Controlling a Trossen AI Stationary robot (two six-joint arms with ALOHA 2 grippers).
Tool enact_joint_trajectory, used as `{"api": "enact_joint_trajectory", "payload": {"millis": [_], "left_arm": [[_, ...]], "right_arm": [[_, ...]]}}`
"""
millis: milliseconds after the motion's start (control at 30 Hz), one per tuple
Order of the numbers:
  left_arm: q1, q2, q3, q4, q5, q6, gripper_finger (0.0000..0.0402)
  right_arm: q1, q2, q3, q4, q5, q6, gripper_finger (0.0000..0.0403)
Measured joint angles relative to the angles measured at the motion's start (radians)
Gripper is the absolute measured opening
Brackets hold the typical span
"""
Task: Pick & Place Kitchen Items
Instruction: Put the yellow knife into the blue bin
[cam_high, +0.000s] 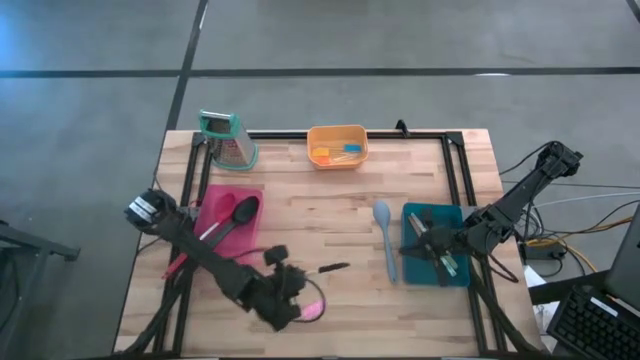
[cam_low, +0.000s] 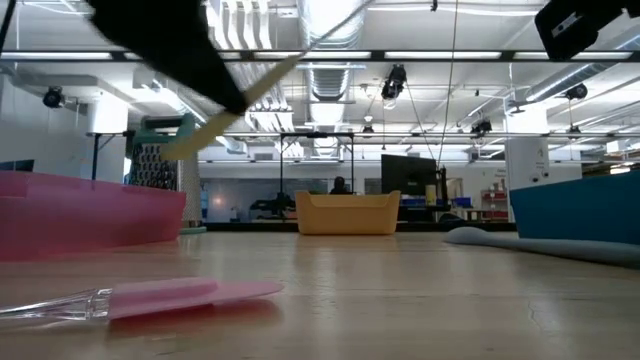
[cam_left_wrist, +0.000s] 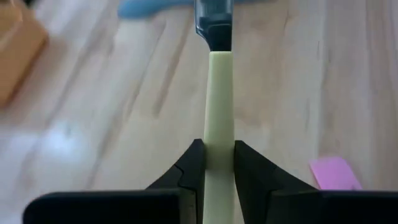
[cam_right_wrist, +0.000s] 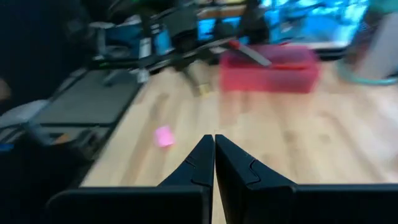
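My left gripper (cam_left_wrist: 219, 163) clamps a pale-handled tool (cam_left_wrist: 219, 118), maybe a knife, near pink tray (cam_high: 218, 205); right gripper (cam_right_wrist: 214, 155) closed, empty.

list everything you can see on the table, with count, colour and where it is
pink tray: 1, left side, holds black spoon and red spoon
teal tray: 1, right side
orange tub: 1, far edge, small blue, yellow and orange bits inside
grater: 1, metal, green top, far left
pale-blue spoon: 1, beside teal tray
pink tool: 1, near edge, clear handle
dark-tipped cream tool: 1, held off the table
left pincer: shut on that tool
right pincer: shut, empty, over teal tray
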Motion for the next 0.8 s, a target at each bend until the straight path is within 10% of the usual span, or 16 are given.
{"api": "enact_joint_trajectory", "payload": {"millis": [400,800], "left_arm": [[0.129,0.0,-0.019,0.367,-0.137,0.415,0.006],[0.194,-0.006,-0.095,0.751,0.101,0.653,0.006]], "right_arm": [[0.001,0.0,-0.177,0.212,0.069,-0.001,0.0008],[0.002,0.0,-0.355,0.616,0.069,-0.163,0.0008]]}}
